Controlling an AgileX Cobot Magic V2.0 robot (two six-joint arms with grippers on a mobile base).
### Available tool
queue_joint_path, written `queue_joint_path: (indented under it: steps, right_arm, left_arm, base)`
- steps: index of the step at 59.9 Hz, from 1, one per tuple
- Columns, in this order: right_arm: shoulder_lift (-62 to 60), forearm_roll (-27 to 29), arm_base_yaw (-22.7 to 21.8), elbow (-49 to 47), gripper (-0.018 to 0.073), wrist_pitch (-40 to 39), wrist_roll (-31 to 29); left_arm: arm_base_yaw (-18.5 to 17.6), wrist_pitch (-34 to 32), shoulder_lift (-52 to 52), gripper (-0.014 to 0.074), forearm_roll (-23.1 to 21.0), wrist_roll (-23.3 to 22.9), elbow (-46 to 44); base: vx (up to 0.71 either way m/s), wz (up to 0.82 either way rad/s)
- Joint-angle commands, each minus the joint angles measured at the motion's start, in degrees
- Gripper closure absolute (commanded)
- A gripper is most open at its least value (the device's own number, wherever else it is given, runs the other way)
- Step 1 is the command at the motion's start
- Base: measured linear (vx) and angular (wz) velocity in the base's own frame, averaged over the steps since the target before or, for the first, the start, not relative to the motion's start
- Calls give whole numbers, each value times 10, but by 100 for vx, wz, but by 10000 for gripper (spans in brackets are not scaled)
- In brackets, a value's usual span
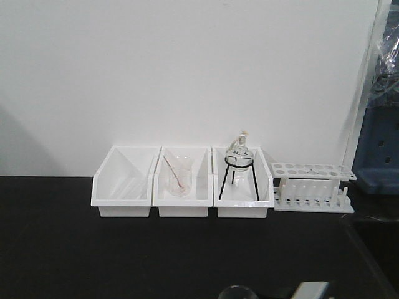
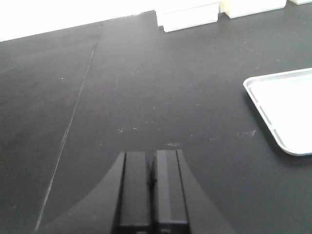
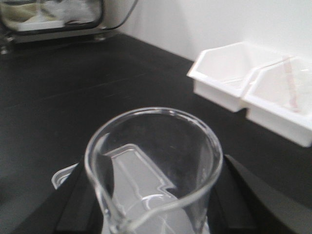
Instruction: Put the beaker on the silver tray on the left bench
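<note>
The beaker (image 3: 153, 161), short clear glass with a pouring lip toward the camera, fills the right wrist view. My right gripper (image 3: 156, 200) is shut on it, with dark fingers (image 3: 243, 195) on either side. Through and beside the glass shows the silver tray (image 3: 61, 176), directly beneath the beaker; whether they touch I cannot tell. In the left wrist view the left gripper (image 2: 152, 158) is shut with nothing in it, low over the black bench, and the tray (image 2: 287, 114) lies to its right. The beaker's rim (image 1: 239, 291) peeks in at the front view's bottom edge.
Three white bins (image 1: 124, 187) stand in a row against the back wall. The middle one holds a beaker with a rod (image 1: 177, 180), the right one a flask on a black stand (image 1: 240, 165). A white test-tube rack (image 1: 312, 187) stands right of them. A metal-framed box (image 3: 53, 19) sits far left.
</note>
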Motion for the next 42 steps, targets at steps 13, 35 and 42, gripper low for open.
queue_joint_path:
  steps: [13,35,42]
  right_arm:
    - [226,-35,-1,-143,567,-100,-7]
    - [363,-24,-1,-186,516,-153,-47]
    - [375,-22,-1,-186,466,-153,-48]
  left_arm:
    - [-2,-47,-4,595,0,-1,11]
    - [-2,-47,-4,595,0,-1,11]
    - [-2,-47,-4,595,0,-1,11]
  base:
    - [0,0]
    - [0,0]
    - [0,0]
